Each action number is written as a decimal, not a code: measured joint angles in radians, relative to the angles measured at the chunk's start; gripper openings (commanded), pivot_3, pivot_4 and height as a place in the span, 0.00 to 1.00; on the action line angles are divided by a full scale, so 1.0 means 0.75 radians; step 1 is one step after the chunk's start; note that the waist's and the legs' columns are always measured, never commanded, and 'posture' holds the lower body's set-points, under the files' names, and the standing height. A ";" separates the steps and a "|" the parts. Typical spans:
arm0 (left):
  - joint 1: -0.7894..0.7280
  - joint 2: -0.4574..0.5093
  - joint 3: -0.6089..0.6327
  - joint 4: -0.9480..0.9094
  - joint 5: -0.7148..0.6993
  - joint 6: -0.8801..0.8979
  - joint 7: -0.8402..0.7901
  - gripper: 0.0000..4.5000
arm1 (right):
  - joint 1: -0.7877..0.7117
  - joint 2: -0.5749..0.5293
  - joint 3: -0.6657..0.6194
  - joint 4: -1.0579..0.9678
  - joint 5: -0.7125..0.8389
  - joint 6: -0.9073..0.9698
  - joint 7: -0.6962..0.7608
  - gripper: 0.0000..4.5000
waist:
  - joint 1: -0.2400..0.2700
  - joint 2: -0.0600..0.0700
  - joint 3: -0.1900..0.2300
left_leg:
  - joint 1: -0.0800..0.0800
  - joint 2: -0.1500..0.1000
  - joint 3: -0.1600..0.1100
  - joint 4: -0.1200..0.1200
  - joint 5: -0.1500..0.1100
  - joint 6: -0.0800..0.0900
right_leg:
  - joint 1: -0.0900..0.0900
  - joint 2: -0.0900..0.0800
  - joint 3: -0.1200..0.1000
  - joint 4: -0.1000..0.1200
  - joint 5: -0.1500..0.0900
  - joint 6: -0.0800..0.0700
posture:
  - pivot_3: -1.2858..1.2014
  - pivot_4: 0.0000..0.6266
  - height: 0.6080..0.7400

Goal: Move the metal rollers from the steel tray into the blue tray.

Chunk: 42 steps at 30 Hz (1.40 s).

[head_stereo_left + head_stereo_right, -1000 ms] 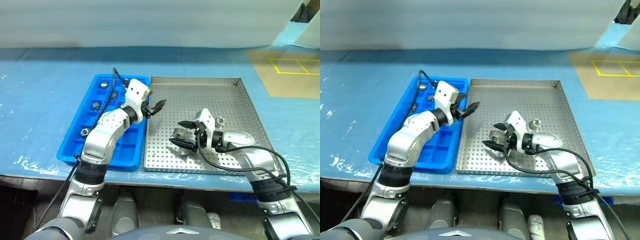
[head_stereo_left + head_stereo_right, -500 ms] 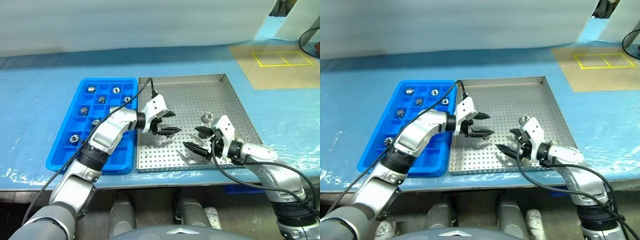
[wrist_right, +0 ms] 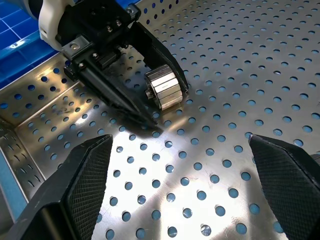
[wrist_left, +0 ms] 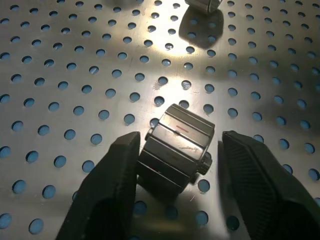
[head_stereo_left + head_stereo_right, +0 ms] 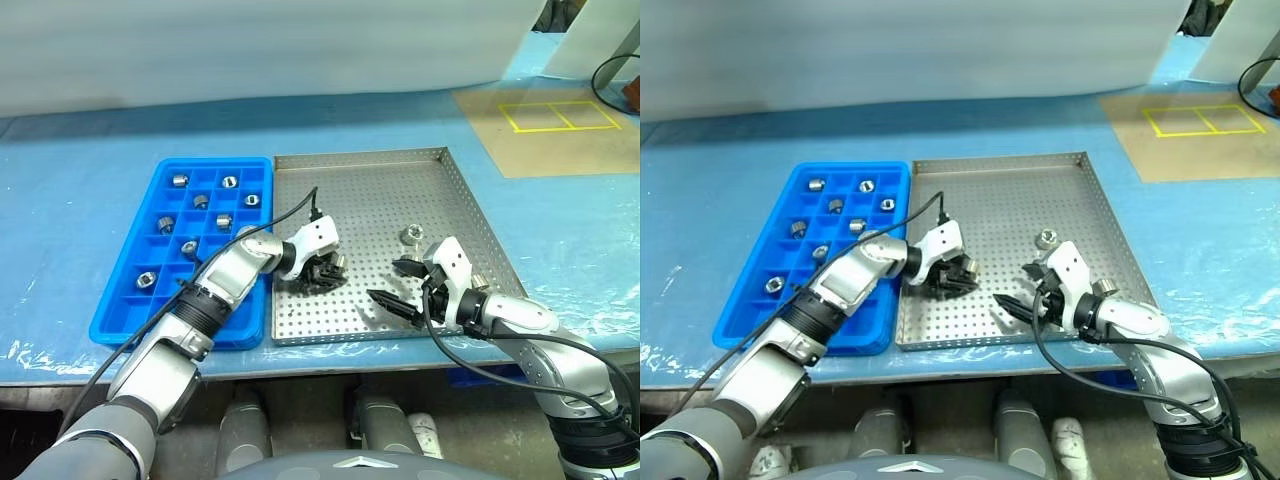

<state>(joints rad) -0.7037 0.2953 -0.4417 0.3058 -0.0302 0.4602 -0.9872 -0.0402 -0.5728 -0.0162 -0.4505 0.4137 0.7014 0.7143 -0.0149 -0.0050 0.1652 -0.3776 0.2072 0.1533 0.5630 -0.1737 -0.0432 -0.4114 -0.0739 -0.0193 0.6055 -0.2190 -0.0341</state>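
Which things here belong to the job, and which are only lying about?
Job:
- steel tray
- blue tray
- metal rollers, one between the left gripper fingers
- right gripper

Lying about:
- cardboard sheet with yellow tape
- blue table cover

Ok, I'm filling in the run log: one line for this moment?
left tool open around roller on steel tray | right tool open over steel tray | blue tray holds rollers

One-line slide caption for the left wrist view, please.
Left pincer straddling a small ridged metal roller lying on the perforated steel tray, black fingers not yet closed.
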 measured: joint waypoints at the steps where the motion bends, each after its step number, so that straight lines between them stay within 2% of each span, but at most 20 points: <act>1: -0.002 -0.001 0.004 -0.003 0.001 0.012 0.000 0.32 | 0.000 0.000 0.000 0.000 0.000 0.000 -0.001 1.00 | 0.000 0.000 0.000 | 0.000 0.000 0.000 0.000 0.000 0.000 | 0.001 0.000 0.000 0.000 0.000 0.000 | 0.37 0.24 1.00; 9: 0.011 0.003 0.028 -0.144 -0.014 0.175 0.040 0.30 | -0.035 0.000 0.037 0.005 -0.001 -0.004 0.013 1.00 | 0.002 0.000 0.000 | 0.000 0.000 0.000 0.000 0.000 0.000 | 0.001 0.000 0.000 -0.001 0.000 0.000 | 0.40 0.24 1.00; 16: 0.113 0.011 0.254 -0.589 -0.148 0.569 0.220 0.30 | -0.207 0.025 0.141 0.137 -0.004 -0.044 0.088 1.00 | 0.005 0.002 0.001 | 0.000 0.001 -0.001 -0.001 0.000 0.000 | 0.001 0.000 -0.002 0.000 0.000 -0.001 | 0.47 0.24 1.00; 21: 0.318 0.031 0.378 -0.835 -0.173 0.769 0.407 0.30 | -0.327 0.047 0.214 0.281 -0.024 -0.101 0.169 1.00 | 0.019 0.002 0.002 | -0.003 0.001 -0.002 -0.001 0.000 0.000 | 0.000 -0.001 -0.004 -0.002 0.000 -0.001 | 0.51 0.24 1.00; 24: 0.464 -0.016 0.510 -1.011 -0.191 0.887 0.546 0.30 | -0.399 0.064 0.255 0.376 -0.036 -0.145 0.229 1.00 | 0.041 0.002 0.002 | -0.004 0.001 -0.003 -0.001 0.000 0.000 | -0.001 -0.001 -0.006 -0.002 0.000 -0.001 | 0.54 0.24 1.00; 31: 0.647 -0.198 0.728 -1.332 -0.140 1.031 0.895 0.30 | -0.523 0.108 0.330 0.556 -0.082 -0.240 0.353 1.00 | 0.096 0.002 0.003 | -0.005 0.001 -0.004 0.000 0.000 0.000 | 0.000 -0.002 -0.008 -0.002 0.000 -0.001 | 0.59 0.24 1.00; 36: 0.780 -0.321 0.789 -1.534 -0.097 1.076 1.090 0.30 | -0.608 0.148 0.374 0.685 -0.112 -0.303 0.437 1.00 | 0.141 0.000 0.004 | -0.008 0.002 -0.005 -0.001 0.000 0.001 | -0.002 -0.002 -0.009 -0.005 -0.001 -0.001 | 0.62 0.24 1.00; 42: 0.957 -0.363 0.848 -1.693 -0.053 1.082 1.207 0.30 | -0.657 0.191 0.410 0.782 -0.147 -0.357 0.506 1.00 | 0.180 -0.001 0.004 | -0.012 0.002 -0.005 -0.001 0.000 0.001 | -0.006 -0.002 -0.010 -0.005 -0.001 -0.001 | 0.63 0.24 1.00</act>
<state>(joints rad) 0.0140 0.0229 0.1943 -0.9640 -0.0698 1.2719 -0.0816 -0.5327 -0.4293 0.2914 0.1357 0.3036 0.4337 1.0939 0.1202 -0.0059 0.1686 -0.3870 0.2085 0.1493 0.5623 -0.1739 -0.0424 -0.4162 -0.0753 -0.0267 0.6017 -0.2195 -0.0346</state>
